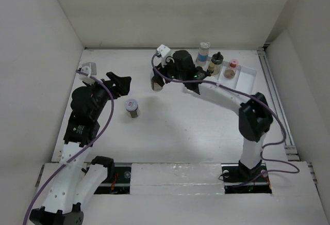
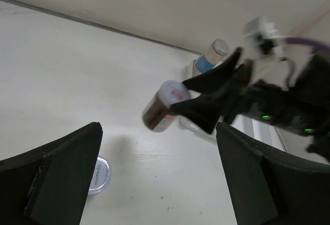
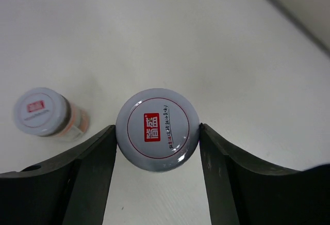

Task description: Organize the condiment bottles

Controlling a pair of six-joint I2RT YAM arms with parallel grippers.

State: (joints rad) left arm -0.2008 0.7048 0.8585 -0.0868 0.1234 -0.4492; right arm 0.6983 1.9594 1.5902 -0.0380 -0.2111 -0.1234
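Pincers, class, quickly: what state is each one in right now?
Left pincer: open, holding nothing.
Right pincer: closed on a brown-filled spice jar with a pale lid.

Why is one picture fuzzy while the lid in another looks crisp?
Left wrist view: the held jar and right gripper look blurred, from the right arm's fast motion. Right wrist view: the jar's lid print is sharp, with a small glare near its lower rim.
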